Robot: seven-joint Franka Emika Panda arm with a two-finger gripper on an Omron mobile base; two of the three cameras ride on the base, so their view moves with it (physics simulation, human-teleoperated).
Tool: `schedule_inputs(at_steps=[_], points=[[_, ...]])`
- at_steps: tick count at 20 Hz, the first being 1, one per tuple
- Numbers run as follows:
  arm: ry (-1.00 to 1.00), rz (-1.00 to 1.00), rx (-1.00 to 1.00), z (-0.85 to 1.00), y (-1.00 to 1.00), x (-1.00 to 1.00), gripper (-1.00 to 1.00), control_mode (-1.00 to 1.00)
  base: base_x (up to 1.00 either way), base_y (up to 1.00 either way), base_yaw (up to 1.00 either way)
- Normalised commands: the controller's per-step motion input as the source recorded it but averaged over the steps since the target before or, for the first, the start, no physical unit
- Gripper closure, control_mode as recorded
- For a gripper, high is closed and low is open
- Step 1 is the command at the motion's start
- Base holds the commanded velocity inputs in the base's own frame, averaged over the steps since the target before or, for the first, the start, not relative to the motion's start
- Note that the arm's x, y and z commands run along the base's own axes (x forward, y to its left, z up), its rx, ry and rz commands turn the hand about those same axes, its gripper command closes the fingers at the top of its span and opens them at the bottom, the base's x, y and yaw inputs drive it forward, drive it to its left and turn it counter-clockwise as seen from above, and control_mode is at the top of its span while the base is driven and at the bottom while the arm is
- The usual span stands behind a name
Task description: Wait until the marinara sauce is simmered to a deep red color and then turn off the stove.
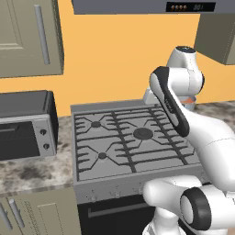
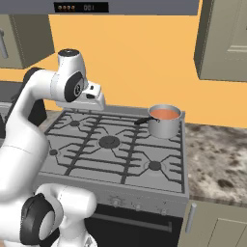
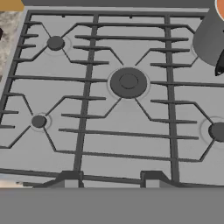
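right base view is showing the saucepan (image 2: 165, 121) sitting on the stove (image 2: 116, 144) at its back right burner, orange-red sauce (image 2: 164, 114) inside. hand view is looking down over the grates, gripper (image 3: 110, 180) hovering above the front edge, fingers parted, holding nothing.

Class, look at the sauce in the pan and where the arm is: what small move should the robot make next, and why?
Probably none yet: hold and watch. The marinara sauce in the saucepan looks orange-red, not deep red, and the gripper hangs above the stove, away from its front knobs.
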Motion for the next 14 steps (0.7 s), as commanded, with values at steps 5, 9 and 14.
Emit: schedule_inputs(at_steps=[5,9,14], points=[[-0.06,-0.01,0.12,-0.02,-0.20,-0.14,-1.00,-1.00,0.00,0.00,0.00],[0.00,0.00,0.00,0.00,0.00,0.00,-1.00,-1.00,0.00,0.00,0.00],[0.00,0.00,0.00,0.00,0.00,0.00,-1.00,-1.00,0.00,0.00,0.00]])
